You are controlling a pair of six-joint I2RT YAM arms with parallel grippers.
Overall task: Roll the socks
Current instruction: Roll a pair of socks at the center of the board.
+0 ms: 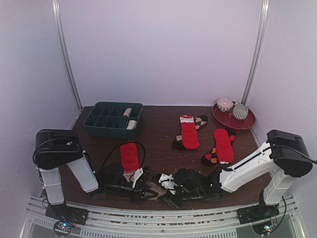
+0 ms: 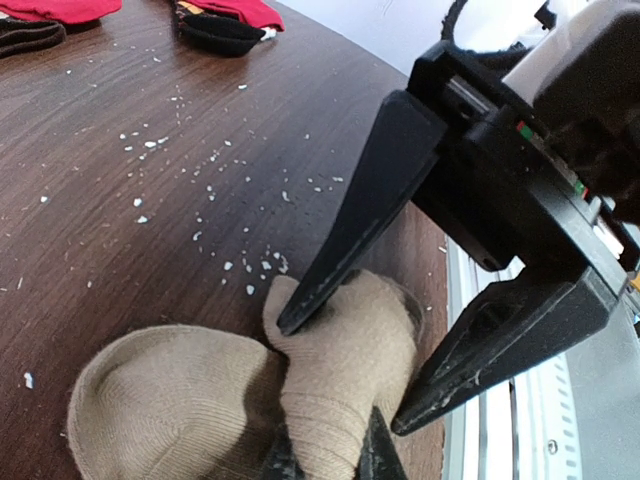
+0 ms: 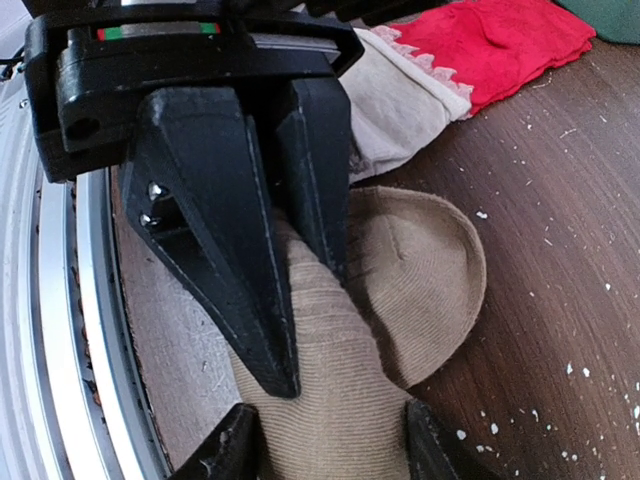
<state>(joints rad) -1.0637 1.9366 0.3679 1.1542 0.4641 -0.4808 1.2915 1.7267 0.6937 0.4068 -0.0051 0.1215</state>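
Tan sock (image 3: 340,420) — clamped in left gripper (image 3: 305,325), straddled by right gripper (image 2: 343,372), grip unclear; red sock (image 3: 500,40) close beside, crumbs (image 2: 210,190) on table (image 2: 100,250).

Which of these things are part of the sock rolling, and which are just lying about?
Part of the job: tan sock, red socks, diamond-patterned socks, green tray.
Just lying about: red plate, two bowls on it.

No text, label, brand or number can be read in any view. The red and green strip (image 3: 160,30) at the upper left of the right wrist view is plain colour without letters, and the small lit boards (image 1: 63,226) at the lower left of the top view are too small to read.
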